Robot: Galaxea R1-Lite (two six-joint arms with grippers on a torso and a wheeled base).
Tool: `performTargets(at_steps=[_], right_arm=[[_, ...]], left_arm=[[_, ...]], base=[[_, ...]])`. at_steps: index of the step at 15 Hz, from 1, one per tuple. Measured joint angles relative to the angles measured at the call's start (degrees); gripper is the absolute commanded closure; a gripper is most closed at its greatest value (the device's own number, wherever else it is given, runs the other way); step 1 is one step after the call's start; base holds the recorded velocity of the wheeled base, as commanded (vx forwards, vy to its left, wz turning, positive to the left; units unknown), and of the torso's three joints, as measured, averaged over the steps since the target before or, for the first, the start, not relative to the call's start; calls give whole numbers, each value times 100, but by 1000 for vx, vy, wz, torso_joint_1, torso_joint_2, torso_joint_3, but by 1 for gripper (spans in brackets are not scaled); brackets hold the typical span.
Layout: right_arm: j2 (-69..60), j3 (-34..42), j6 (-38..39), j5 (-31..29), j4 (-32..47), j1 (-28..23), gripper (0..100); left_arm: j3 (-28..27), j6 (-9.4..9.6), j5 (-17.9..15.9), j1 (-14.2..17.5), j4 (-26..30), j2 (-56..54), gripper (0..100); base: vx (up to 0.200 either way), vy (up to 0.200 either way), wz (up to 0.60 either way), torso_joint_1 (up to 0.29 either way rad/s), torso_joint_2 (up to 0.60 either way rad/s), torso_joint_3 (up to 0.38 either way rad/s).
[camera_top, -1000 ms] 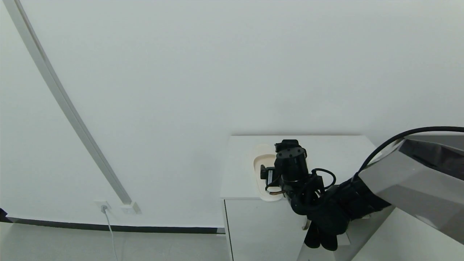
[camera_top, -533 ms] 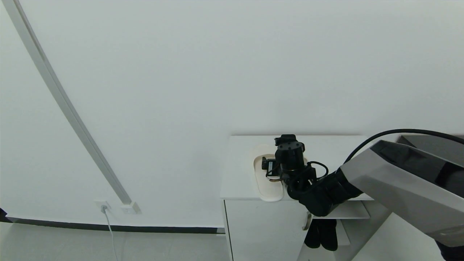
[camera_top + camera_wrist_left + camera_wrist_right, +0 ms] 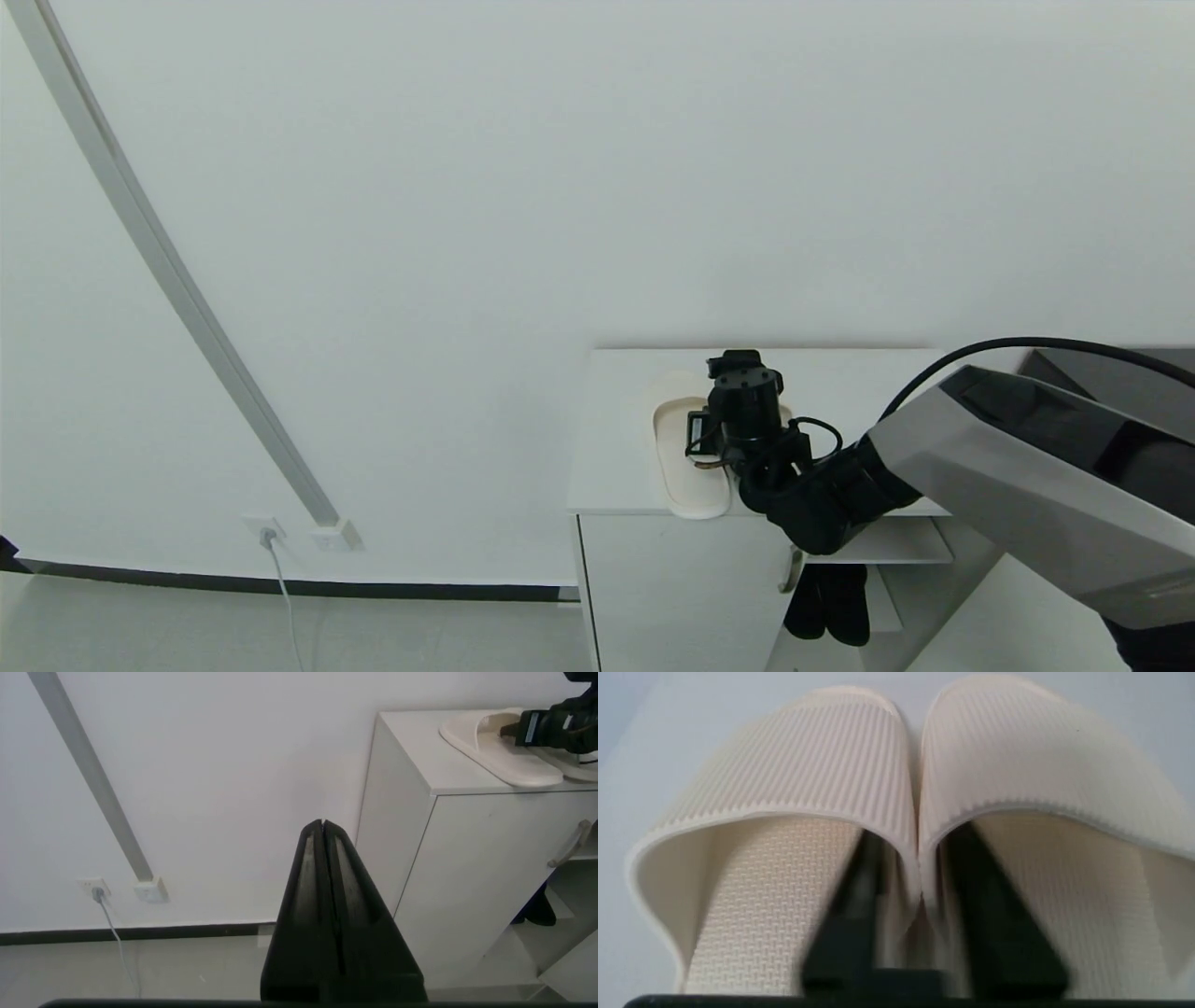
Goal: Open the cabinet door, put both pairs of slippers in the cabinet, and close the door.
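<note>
in the last second the right arm has dipped a little at the cabinet's (image 3: pixel 611 439) front edge and pushed further in over its top, then nearly stopped. the right gripper (image 3: pixel 920 873) now has one finger inside each of the cream slippers (image 3: pixel 677 467), pinching their two inner walls together. that looks to me like the grab for the second pair. a black pair (image 3: pixel 826 607) already sits on a lower shelf in the open side.

the cream slippers lie side by side on the cabinet top, heels at the front edge, with ribbed uppers and textured insoles.

the left gripper (image 3: pixel 322 905) hangs well off to the left, fingers pressed together on nothing.
</note>
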Motion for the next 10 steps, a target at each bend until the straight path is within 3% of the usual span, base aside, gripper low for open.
performTargets(at_steps=[10], right_arm=[[-375,444,-55,94,-155,112,100]], left_arm=[[7,5,0,5,-2,0,100]], base=[[0,0,0,0,0,0]])
